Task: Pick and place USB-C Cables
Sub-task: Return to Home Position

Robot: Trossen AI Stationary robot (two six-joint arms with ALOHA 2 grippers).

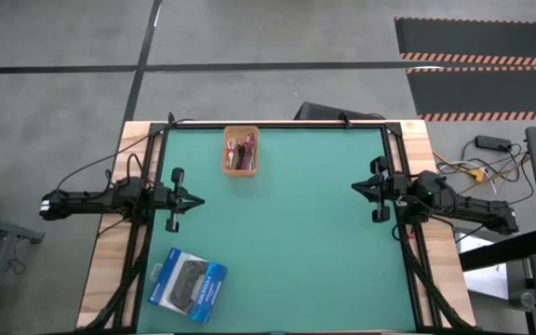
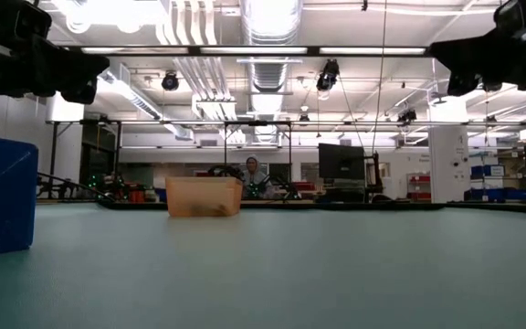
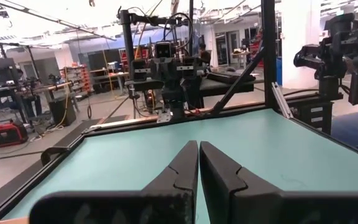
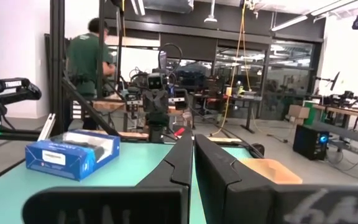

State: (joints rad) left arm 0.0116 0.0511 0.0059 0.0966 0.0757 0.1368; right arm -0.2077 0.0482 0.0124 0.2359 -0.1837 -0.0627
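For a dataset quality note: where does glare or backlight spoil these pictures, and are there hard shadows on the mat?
High view: even light, no hard shadows on the green mat. Low view: ceiling lamps burn white; left arm and right arm are dark silhouettes. Left wrist view: ceiling washed out. Right wrist view: no glare on the blue box.

The bin (image 1: 240,151) stands on the table (image 1: 296,242) near its far edge, a little left of centre, with the cables (image 1: 238,154) lying inside it. The box (image 1: 188,285) lies at the near left corner, well apart from the bin. The left gripper (image 1: 199,200) hangs over the left side, between bin and box; the right gripper (image 1: 354,188) hangs over the right side, opposite it, both pointing inward
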